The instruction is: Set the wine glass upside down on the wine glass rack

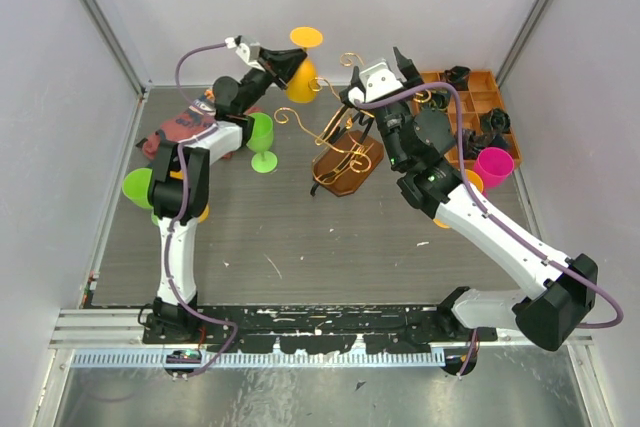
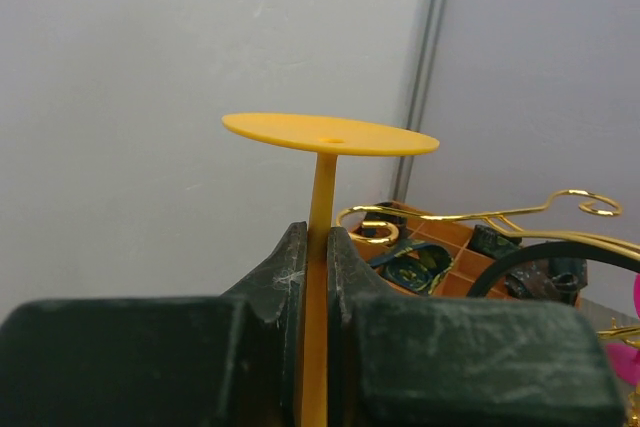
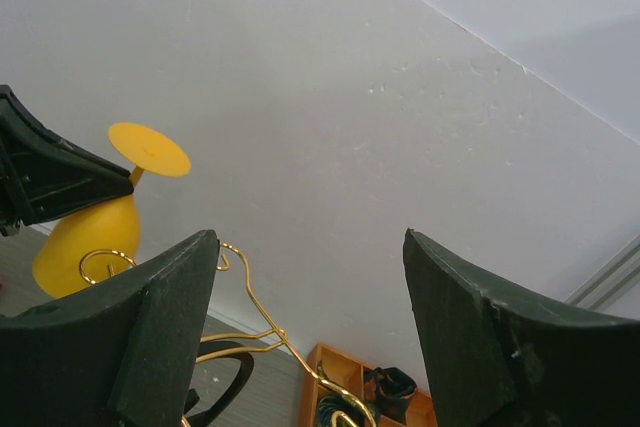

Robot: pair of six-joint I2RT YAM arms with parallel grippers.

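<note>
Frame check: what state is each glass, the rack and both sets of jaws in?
yellow glass, upside down, gripped by its stem
green glass, upright on the table
rack, upright
left gripper, jaws shut on the yellow glass
right gripper, jaws open, empty

Grey wood-grain tabletop (image 1: 300, 237), white walls around it. Green glass (image 1: 262, 142) stands upright, left of centre. Second green glass (image 1: 137, 187) near the left edge, partly hidden, pose unclear. Dark red patterned item (image 1: 185, 124) at back left, can't identify. Brown compartmented tray (image 1: 480, 77) at back right, black parts (image 1: 497, 127) in its compartments. Pink glass (image 1: 493, 165) just in front of the tray, orange one (image 1: 470, 181) beside it, mostly hidden.
</note>
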